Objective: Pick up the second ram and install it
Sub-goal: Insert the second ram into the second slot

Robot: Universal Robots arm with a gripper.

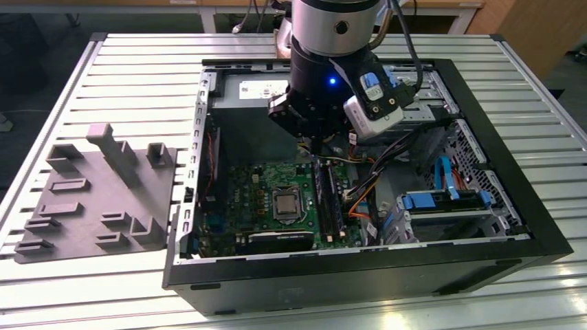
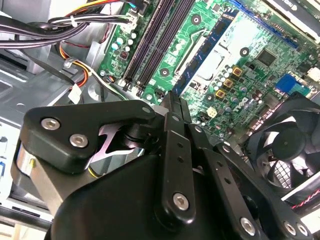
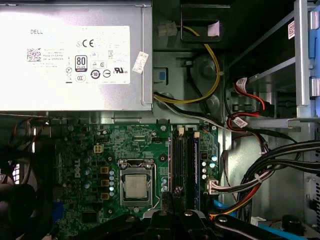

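Exterior view: my claw (image 1: pixel 313 147) hangs above the motherboard's (image 1: pixel 261 189) slots (image 1: pixel 328 196).
Claw: fingertips pressed together, holding the second ram.
Second ram (image 3: pixel 196 172): held above the board, in first wrist view.

Green motherboard (image 3: pixel 100 150), black slots (image 3: pixel 177 165), grey fixture (image 1: pixel 92 199), blue drive clips (image 1: pixel 440 199).

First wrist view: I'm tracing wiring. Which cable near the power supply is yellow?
The cable curving in a wide arc; its neighbours are black, red or grey.

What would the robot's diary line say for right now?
gripper: jaws shut | above slots | board in case | ram: in jaws
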